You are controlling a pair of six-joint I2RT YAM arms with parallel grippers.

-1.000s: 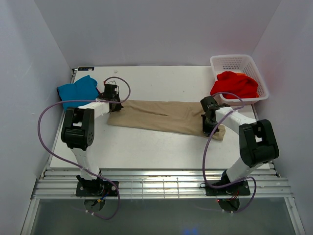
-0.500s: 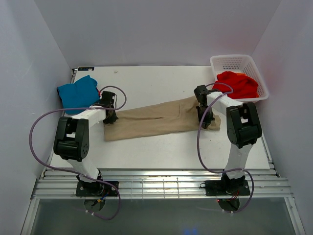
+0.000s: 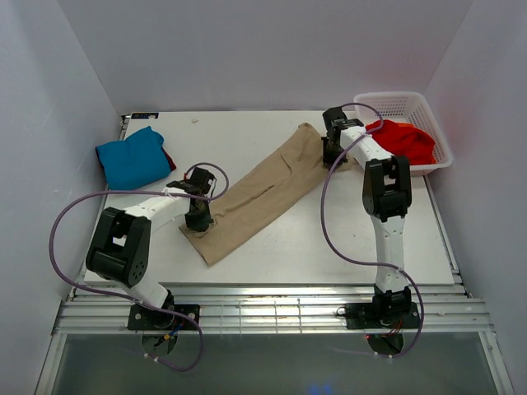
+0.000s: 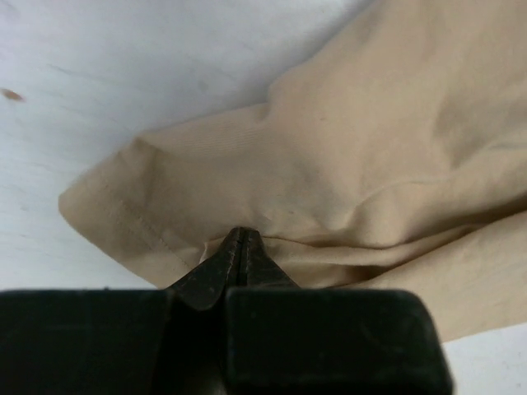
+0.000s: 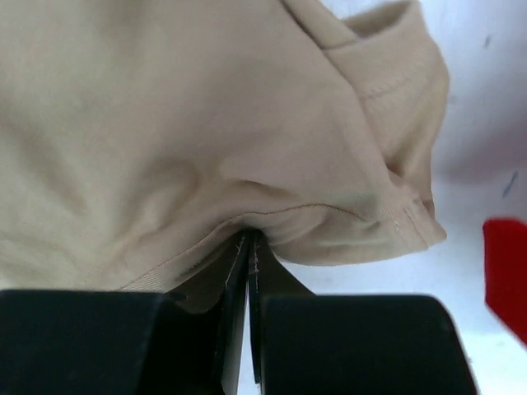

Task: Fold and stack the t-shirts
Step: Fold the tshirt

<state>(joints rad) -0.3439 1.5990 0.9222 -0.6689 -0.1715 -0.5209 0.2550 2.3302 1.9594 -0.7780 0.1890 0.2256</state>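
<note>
Starting at the far-left corner of the bench [image 3: 272, 247], the teal shirt [image 3: 132, 156] lies bundled, with a sliver of the dark red shirt [image 3: 167, 158] showing under its right edge. That corner looks like where the folded ones are gathering. Coming right and nearer, the left gripper [image 3: 198, 220] is down on the near-left end of the tan shirt [image 3: 263, 193]. Its jaws are pinched together on a ridge of cloth just inside the hem, and the wrist view shows it plainly. The tan shirt runs as one long band, its long axis slanting from near-left up to far-right across the middle of the bench. At the far-right end the right gripper [image 3: 333, 152] is clamped the same way, jaws closed on a fold beside a stitched edge, with that arm reaching well out. Just beyond it the red shirt [image 3: 403, 140] waits heaped in the white basket [image 3: 395, 103]. So each arm holds one end, and everything turns on that slant. To my eye the band wants squaring up before one end goes over the other. The left arm is much the nearer to the teal bundle, so the finished fold should travel that way.
</note>
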